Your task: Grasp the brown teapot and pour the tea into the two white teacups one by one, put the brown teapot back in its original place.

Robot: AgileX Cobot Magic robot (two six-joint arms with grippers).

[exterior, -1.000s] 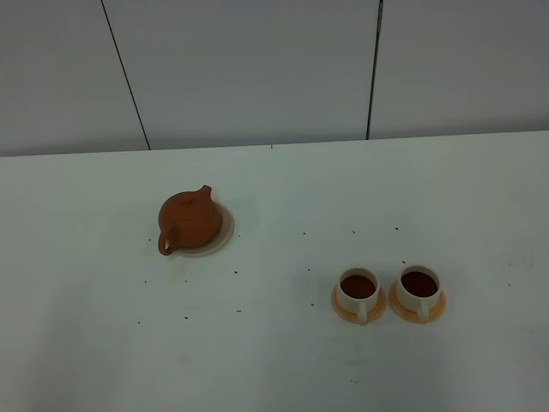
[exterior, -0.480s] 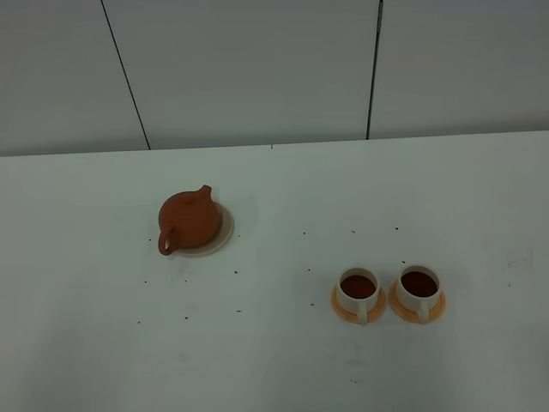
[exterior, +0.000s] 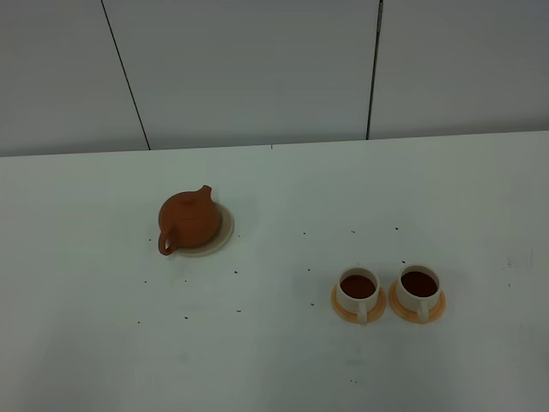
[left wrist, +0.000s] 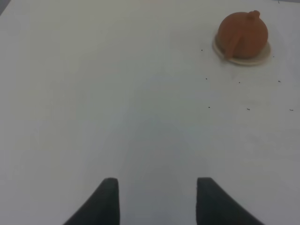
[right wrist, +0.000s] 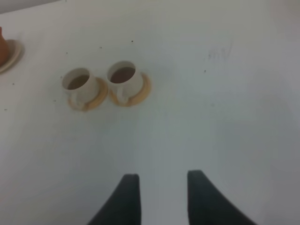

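Brown tea in both white teacups [exterior: 388,290]

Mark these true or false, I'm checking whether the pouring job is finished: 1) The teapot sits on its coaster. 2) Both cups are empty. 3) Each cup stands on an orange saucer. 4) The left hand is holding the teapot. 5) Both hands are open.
1) True: the teapot rests on the coaster.
2) False: the left cup and the right cup both hold dark tea.
3) True: each cup stands on its own orange saucer.
4) False: the left hand is empty, away from the teapot.
5) True: the right hand is open too.
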